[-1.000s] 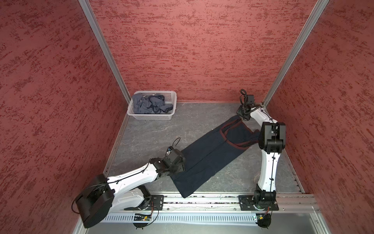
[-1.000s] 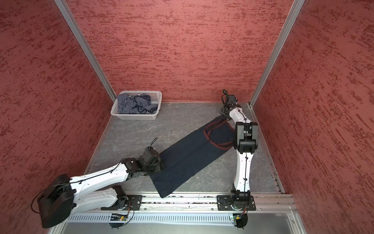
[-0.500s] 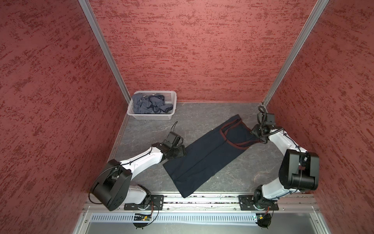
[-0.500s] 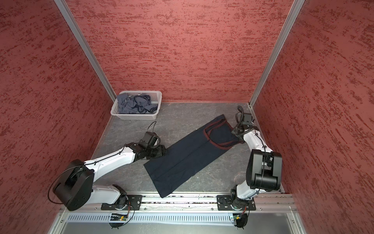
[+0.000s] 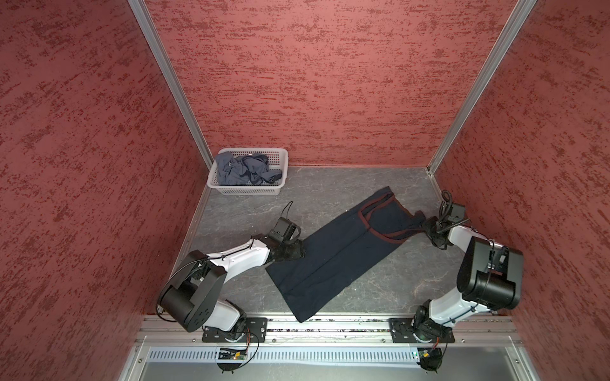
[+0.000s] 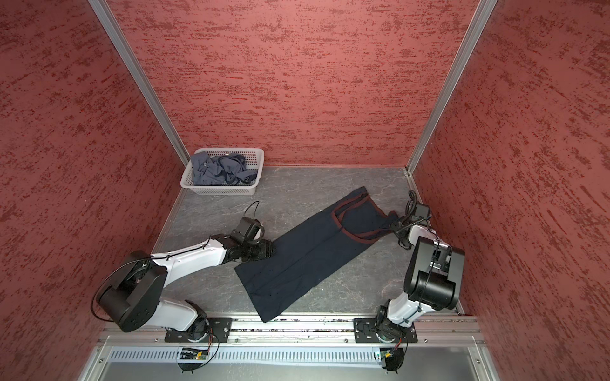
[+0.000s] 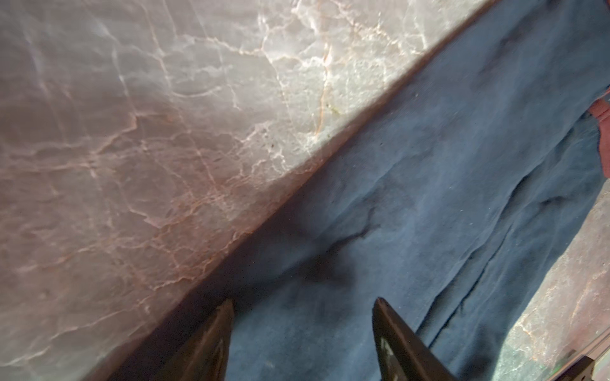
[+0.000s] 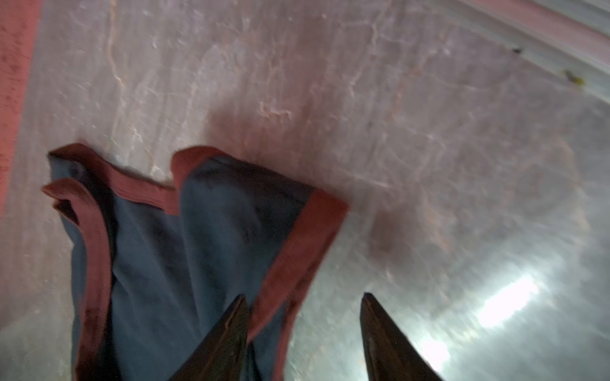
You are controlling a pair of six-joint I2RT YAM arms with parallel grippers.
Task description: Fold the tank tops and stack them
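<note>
The dark navy tank top [image 5: 333,260] [image 6: 303,260] with maroon trim lies flat and diagonal on the grey table, folded lengthwise, its hem at the front rail. My left gripper [image 5: 302,252] [image 7: 303,301] is open over the top's left long edge, with cloth [image 7: 429,198] lying under its fingers. Open too, my right gripper [image 5: 425,227] [image 8: 303,296] sits at the strap end [image 8: 198,247], one finger over the maroon trim and the other over bare table. The slate grey-blue tank top [image 5: 244,170] lies crumpled in the basket.
A white perforated basket [image 5: 251,191] stands in the back left corner of the table. Red walls close in the left, back and right sides. A metal rail [image 5: 330,325] with both arm bases runs along the front edge.
My right gripper has come forward from the back right corner to the strap end. My left gripper has shifted back along the top's left edge, and the top's near left corner has come into view.
</note>
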